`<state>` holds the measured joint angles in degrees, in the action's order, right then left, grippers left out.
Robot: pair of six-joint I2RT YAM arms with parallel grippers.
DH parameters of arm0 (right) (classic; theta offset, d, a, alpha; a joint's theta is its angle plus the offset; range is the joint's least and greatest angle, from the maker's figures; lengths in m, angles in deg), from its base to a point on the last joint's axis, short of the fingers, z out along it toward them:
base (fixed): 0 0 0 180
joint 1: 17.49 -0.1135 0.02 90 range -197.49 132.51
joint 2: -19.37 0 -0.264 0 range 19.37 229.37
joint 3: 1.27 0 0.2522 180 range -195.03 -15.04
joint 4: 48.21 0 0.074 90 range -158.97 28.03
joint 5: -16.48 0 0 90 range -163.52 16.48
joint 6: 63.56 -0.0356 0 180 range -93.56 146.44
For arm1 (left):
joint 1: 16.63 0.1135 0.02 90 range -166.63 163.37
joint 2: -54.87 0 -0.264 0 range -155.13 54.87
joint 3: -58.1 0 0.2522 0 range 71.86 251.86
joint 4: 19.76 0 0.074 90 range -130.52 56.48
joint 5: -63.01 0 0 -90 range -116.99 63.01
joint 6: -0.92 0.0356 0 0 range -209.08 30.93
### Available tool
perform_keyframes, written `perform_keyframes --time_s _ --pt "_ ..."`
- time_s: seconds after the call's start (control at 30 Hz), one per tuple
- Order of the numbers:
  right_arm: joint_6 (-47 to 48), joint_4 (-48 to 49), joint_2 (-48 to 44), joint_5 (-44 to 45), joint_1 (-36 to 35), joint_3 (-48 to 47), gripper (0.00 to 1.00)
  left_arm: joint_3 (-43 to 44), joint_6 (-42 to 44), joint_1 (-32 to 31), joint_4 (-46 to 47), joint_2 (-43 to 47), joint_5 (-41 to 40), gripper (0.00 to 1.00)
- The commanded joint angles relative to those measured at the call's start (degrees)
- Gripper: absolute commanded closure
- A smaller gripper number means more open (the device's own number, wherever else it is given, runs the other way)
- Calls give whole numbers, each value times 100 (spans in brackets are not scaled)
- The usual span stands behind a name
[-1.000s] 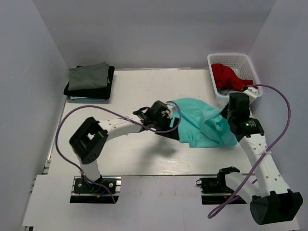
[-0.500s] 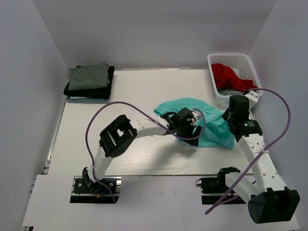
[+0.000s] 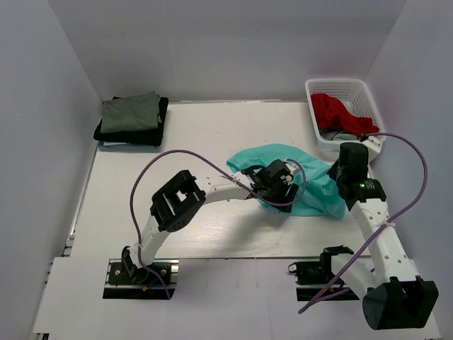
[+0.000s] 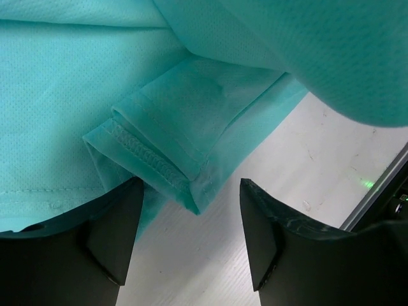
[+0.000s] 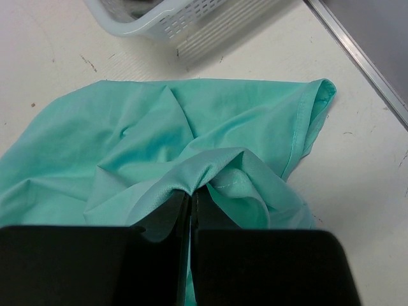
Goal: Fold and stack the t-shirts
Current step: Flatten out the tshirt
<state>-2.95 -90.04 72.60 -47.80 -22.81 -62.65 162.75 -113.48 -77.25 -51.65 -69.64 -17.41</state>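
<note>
A light teal t-shirt (image 3: 311, 185) lies crumpled on the white table, right of centre. My left gripper (image 3: 279, 185) hovers over its near edge, open and empty; in the left wrist view a hemmed sleeve corner (image 4: 167, 159) lies just ahead of the gap between the fingers (image 4: 118, 223). My right gripper (image 3: 338, 185) is shut on a raised fold of the teal shirt (image 5: 210, 169) at its right side. A folded grey-green shirt (image 3: 129, 112) rests on a folded black one (image 3: 161, 129) at the back left. A red shirt (image 3: 333, 110) sits in the basket.
A white lattice basket (image 3: 368, 95) stands at the back right corner and shows in the right wrist view (image 5: 185, 19). The table's metal side rail (image 5: 360, 54) runs close on the right. Purple cables loop over both arms.
My left gripper swung from the shirt's left edge rightwards over the shirt to its near edge. The teal shirt's left part shifted and bunched. My right gripper stayed shut on the shirt.
</note>
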Motion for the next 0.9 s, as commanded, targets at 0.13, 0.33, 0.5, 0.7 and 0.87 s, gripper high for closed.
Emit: perform_keyframes --time_s 0.13,0.33,0.5,0.7,0.87 --pt "65 311 -120 -84 92 130 100 245 163 -240 -279 498 -316 28" --pt "73 294 -111 -93 137 138 100 385 164 -292 -411 445 -370 27" --pt "82 329 -129 -137 163 147 100 333 164 -292 -411 498 -484 27" --pt "100 338 -120 -207 207 156 100 604 164 -345 -603 340 -537 29" --pt "91 382 -112 -207 251 191 100 272 102 -345 -350 629 -729 32"
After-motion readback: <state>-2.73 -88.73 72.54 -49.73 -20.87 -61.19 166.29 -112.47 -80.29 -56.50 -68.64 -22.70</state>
